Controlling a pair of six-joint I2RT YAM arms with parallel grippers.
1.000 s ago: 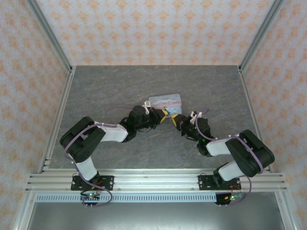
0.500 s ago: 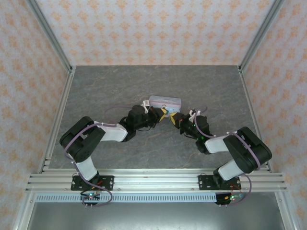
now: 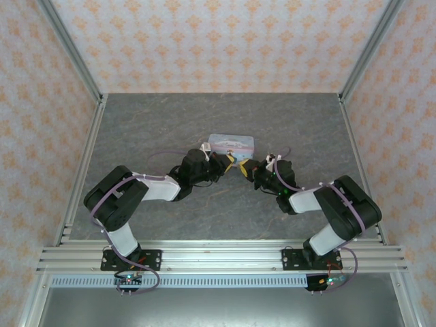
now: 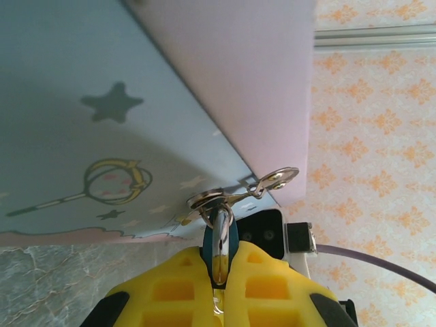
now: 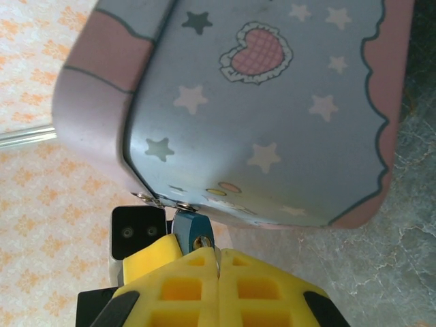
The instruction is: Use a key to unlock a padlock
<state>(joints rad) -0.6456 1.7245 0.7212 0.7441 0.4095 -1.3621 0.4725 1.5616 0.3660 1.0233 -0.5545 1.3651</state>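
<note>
Against the tin [image 5: 272,136], padlock [image 5: 189,227] clamped.

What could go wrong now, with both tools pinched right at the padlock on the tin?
1. The left tool pinches the padlock, whose shackle runs through the clasp of the tin; twisting could drag or tip the tin.
2. The right tool holds only a sliver of what looks like the key, so it may slip.
3. Both tools sit nose to nose and could bump.
</note>
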